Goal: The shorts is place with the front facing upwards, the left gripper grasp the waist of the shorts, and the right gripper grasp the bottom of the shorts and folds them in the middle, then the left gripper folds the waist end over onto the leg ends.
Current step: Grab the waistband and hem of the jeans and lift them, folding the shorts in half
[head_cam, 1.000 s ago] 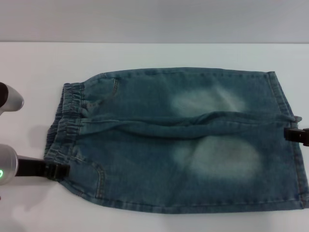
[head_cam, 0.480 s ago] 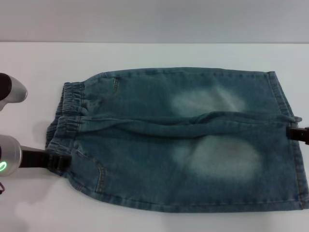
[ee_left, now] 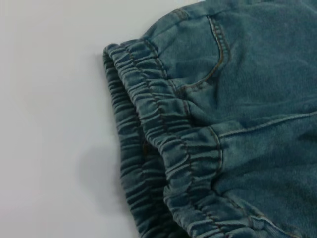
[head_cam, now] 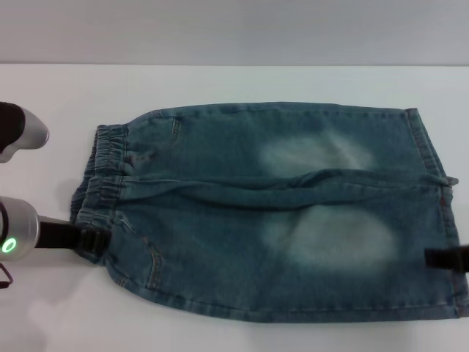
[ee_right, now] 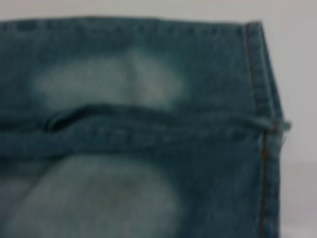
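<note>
We see the denim shorts (head_cam: 278, 213) flat on the white table (head_cam: 220, 84); our left hand (head_cam: 91, 242) meets the elastic waistband (head_cam: 102, 172), our right hand (head_cam: 447, 258) overlaps the leg hems (head_cam: 440, 213); we cannot tell the left grip, and the right is open and holds nothing.

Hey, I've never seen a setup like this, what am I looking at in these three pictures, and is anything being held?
This is a two-armed robot working at a white table. The wide picture comes from a camera on its head, looking down. The other two come from cameras on its wrists, close to the cloth.

A pair of washed denim shorts lies flat on the table. Its gathered waist points to the robot's left, and the stitched leg ends to its right.

The left gripper, black on a silver arm with a green light, is at the near corner of the waist. The right gripper is at the hem of the nearer leg. I can't tell whether the left one has gripped the cloth; the right is open and holds nothing.

The left wrist picture shows the waist up close, and the right wrist picture shows the hems.
</note>
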